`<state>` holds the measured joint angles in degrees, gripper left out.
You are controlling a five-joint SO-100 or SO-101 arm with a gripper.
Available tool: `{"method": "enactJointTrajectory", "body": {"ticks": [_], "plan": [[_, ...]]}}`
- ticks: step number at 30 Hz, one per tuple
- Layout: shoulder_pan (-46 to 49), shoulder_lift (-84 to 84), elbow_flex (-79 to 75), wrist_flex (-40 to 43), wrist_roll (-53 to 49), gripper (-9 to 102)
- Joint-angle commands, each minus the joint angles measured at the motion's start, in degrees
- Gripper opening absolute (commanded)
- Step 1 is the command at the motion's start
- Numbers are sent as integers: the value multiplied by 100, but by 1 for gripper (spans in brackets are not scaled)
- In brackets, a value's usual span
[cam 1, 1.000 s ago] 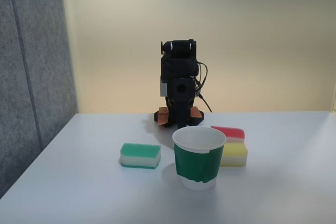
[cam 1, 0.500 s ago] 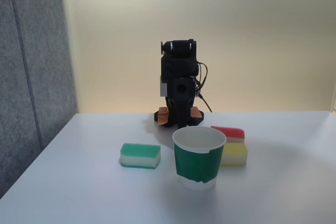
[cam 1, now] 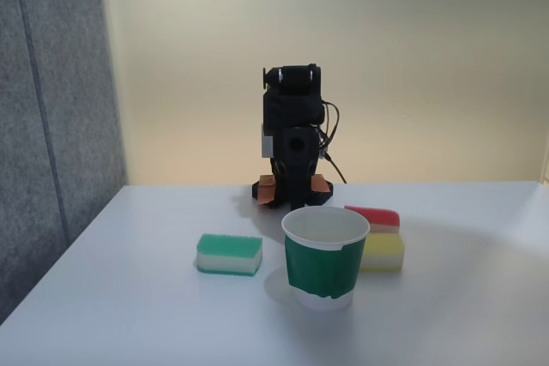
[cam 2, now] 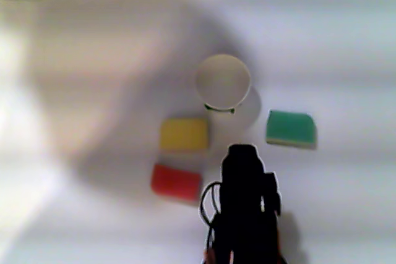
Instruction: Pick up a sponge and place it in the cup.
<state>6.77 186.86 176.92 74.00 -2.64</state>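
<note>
A white bench [cam 1: 129, 297] fills the lower half of the fixed view, smooth and bare apart from a few small things, with soft shadows under each. Behind it rises a plain cream wall [cam 1: 412, 57], and on the left of that view stands a grey fabric partition [cam 1: 51, 126]. The black arm [cam 1: 293, 139] sits folded upright at the far edge of the bench, on a base with orange-brown pads; a dark cable [cam 1: 333, 160] trails off behind it. The pincer is tucked into the folded arm and whether it is wide or narrow cannot be told.

The cup [cam 1: 325, 256] stands upright near the front of the bench, its mouth open and empty in the other view [cam 2: 223, 81]. The sponge [cam 1: 374, 217], red on top, lies flat on the bench behind and to the right of the cup in the fixed view, just beyond the yellow sponge [cam 1: 383, 251]. In the other view the sponge [cam 2: 176, 182] is close to the arm's base. The green-and-white sponge [cam 1: 229, 254] lies apart on the cup's left in the fixed view.
</note>
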Motion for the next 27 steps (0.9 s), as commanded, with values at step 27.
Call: {"method": "enactJointTrajectory", "body": {"ticks": [27], "plan": [[220, 18, 18, 642, 9, 0]]}}
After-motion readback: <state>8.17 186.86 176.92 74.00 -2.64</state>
